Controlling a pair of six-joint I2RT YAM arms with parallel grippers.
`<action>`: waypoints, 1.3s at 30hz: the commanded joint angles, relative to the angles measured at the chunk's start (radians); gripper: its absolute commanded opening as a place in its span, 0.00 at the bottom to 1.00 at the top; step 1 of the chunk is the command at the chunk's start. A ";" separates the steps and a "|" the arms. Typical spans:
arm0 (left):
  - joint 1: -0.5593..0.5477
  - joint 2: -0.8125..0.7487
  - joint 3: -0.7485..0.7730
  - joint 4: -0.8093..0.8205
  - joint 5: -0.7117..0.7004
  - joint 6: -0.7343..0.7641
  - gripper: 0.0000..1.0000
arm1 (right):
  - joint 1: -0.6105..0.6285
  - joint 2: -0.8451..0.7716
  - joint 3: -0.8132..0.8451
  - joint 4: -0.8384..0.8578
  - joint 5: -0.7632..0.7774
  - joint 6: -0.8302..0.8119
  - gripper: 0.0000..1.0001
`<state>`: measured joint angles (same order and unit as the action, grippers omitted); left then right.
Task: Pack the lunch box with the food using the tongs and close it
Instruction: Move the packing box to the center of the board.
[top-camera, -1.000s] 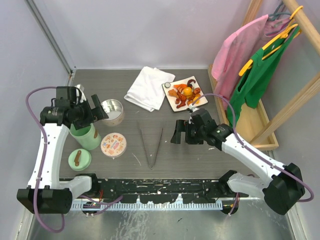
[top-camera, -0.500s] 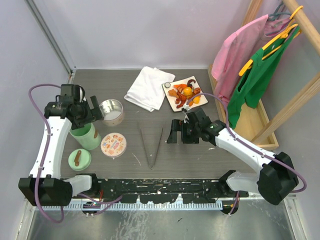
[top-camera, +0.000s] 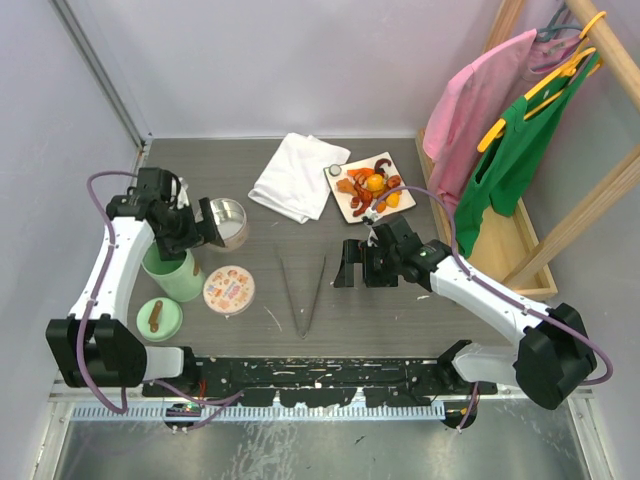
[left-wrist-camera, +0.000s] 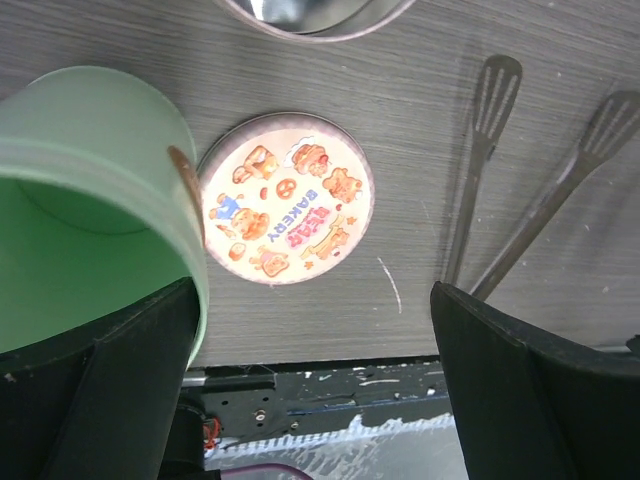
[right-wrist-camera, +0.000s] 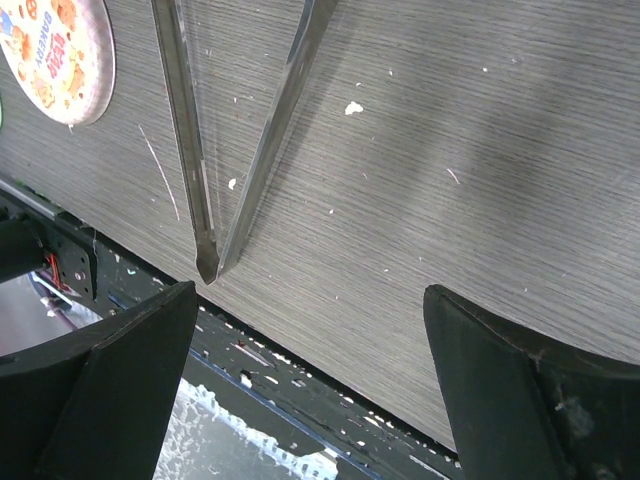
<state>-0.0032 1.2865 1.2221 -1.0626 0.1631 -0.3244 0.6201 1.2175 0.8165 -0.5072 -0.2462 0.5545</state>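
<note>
The tongs (top-camera: 303, 290) lie flat on the table as a narrow V, joined end toward the near edge; they also show in the left wrist view as tongs (left-wrist-camera: 500, 180) and in the right wrist view as tongs (right-wrist-camera: 205, 150). The food (top-camera: 371, 187) is heaped on a small white plate (top-camera: 341, 208) at the back. The mint-green lunch box (top-camera: 170, 275) stands open at the left. My left gripper (top-camera: 200, 235) is open at its rim, with one finger inside. My right gripper (top-camera: 347, 268) hangs open just right of the tongs, holding nothing.
A metal tin (top-camera: 228, 222) sits behind the lunch box. A round picture lid (top-camera: 228, 290) and a mint-green lid with a brown knob (top-camera: 158, 318) lie in front. A white cloth (top-camera: 298, 175) lies at the back; a wooden rack with hung clothes (top-camera: 520, 130) is on the right.
My left gripper has moved lower. My right gripper slid a little left toward the tongs, then held still.
</note>
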 joint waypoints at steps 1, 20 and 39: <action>0.004 0.026 -0.005 0.058 0.155 0.010 1.00 | 0.006 -0.006 0.000 0.012 -0.001 -0.013 1.00; -0.082 0.046 -0.070 0.298 0.437 -0.168 0.94 | 0.005 0.003 -0.010 -0.004 0.040 0.005 1.00; -0.324 0.145 0.046 0.348 0.391 -0.253 0.94 | 0.006 0.005 -0.005 -0.025 0.071 0.018 1.00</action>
<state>-0.2928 1.4086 1.2171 -0.7891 0.5499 -0.5446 0.6201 1.2266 0.8036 -0.5327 -0.2012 0.5571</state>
